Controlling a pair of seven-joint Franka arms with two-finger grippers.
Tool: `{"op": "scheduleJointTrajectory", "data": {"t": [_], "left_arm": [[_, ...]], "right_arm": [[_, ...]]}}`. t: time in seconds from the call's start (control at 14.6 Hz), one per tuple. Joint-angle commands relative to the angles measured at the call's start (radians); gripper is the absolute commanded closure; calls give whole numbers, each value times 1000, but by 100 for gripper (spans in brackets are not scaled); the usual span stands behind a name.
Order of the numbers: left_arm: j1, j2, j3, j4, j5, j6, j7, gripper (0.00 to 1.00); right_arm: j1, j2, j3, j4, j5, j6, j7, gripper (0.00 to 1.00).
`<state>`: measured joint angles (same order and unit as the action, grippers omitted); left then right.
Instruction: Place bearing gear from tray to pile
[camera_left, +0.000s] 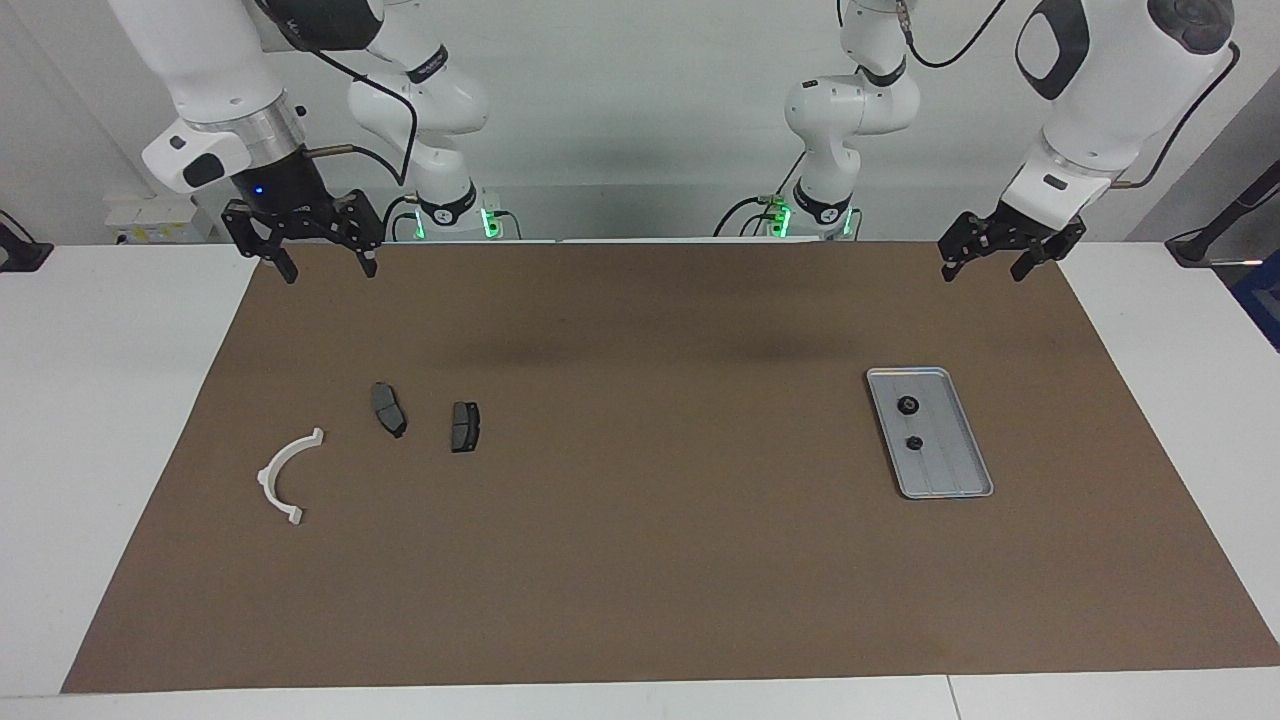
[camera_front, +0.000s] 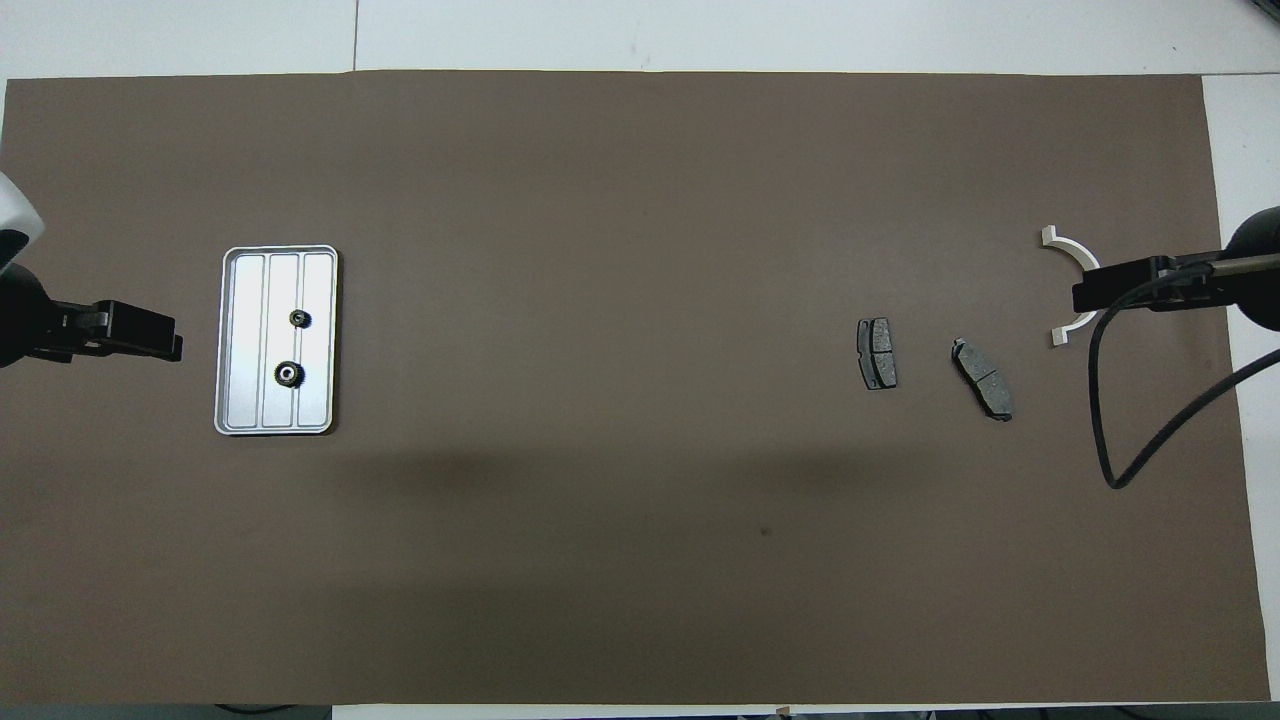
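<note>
Gears (camera_left: 909, 406) are seen untouched in tray (camera_left: 968, 478), below spread-jawed left gripper (camera_left: 984, 263); pile (camera_left: 464, 427) unchanged by spread-jawed right gripper (camera_left: 325, 264); nothing grasped

A: How do the arms look?
B: Both are white with rounded shells and black bands at the joints. The right arm (camera_left: 215, 90) has a silver ring before a black wrist with a small blue light.
A: And the ends?
B: Each gripper is black, with two thin fingers. Black cables run along both arms, and green lights glow at the bases.
</note>
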<state>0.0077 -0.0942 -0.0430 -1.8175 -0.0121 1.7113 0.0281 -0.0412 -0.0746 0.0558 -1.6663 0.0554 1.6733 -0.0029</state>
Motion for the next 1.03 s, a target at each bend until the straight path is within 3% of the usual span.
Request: {"op": "scheduleJointTrajectory", "data": {"t": [0.0,0.21,0.48,0.96], "left_arm": [[17,-136,-5,-331,3,247,-4,0],[20,-93,-3,-388,3,315,33,0],[32,-30,-5,-485,3,500,42,0],[64,73,-3,-482,3,632,125,0]], "right_arm": [[-11,-17,7,-23,14,14,-19,0],[-11,-17,6,-23,14,13,-25,0],[-12,-19,6,-24,6,9,-28,0],[-16,-19,4,-24,4,-1,-28,0]]}}
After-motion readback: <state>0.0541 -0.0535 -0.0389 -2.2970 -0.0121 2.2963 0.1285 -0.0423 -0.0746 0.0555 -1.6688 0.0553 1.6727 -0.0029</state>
